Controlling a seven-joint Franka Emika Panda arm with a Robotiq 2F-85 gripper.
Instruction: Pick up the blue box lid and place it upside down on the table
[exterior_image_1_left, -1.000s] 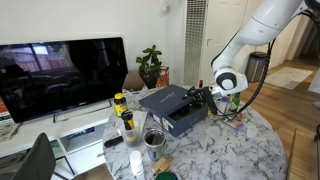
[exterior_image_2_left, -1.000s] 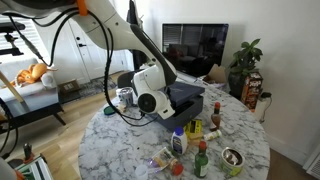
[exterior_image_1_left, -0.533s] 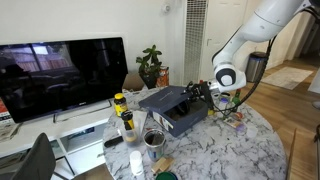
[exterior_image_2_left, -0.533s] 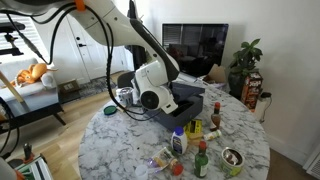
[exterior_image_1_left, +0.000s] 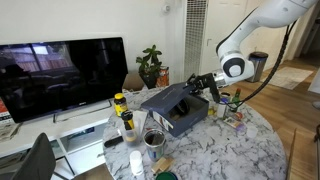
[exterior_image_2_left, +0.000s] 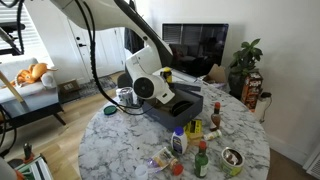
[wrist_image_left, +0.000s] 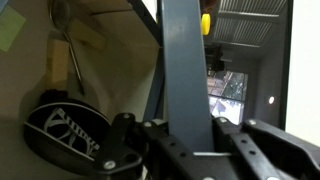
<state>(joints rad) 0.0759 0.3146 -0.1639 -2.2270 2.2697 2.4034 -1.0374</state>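
Note:
The blue box lid (exterior_image_1_left: 165, 97) is lifted at one edge and tilts up over the navy box base (exterior_image_1_left: 186, 121), which stands on the marble table (exterior_image_1_left: 235, 150). My gripper (exterior_image_1_left: 196, 83) is shut on the lid's raised edge. In the wrist view the lid's edge (wrist_image_left: 185, 60) runs as a grey-blue band between my fingers (wrist_image_left: 190, 135), with a dim surface to its left. In an exterior view my wrist (exterior_image_2_left: 145, 87) hides most of the lid above the box base (exterior_image_2_left: 178, 110).
Yellow-capped bottles (exterior_image_1_left: 121, 105) and a cup (exterior_image_1_left: 153, 138) stand beside the box. More bottles (exterior_image_2_left: 196, 128) and a bowl (exterior_image_2_left: 232, 157) sit near the table's edge (exterior_image_2_left: 120, 150). A TV (exterior_image_1_left: 60, 75) and a plant (exterior_image_1_left: 150, 65) stand behind.
My gripper has risen with the lid's edge in it. The lid has gone from lying flat on the box to tilting upward.

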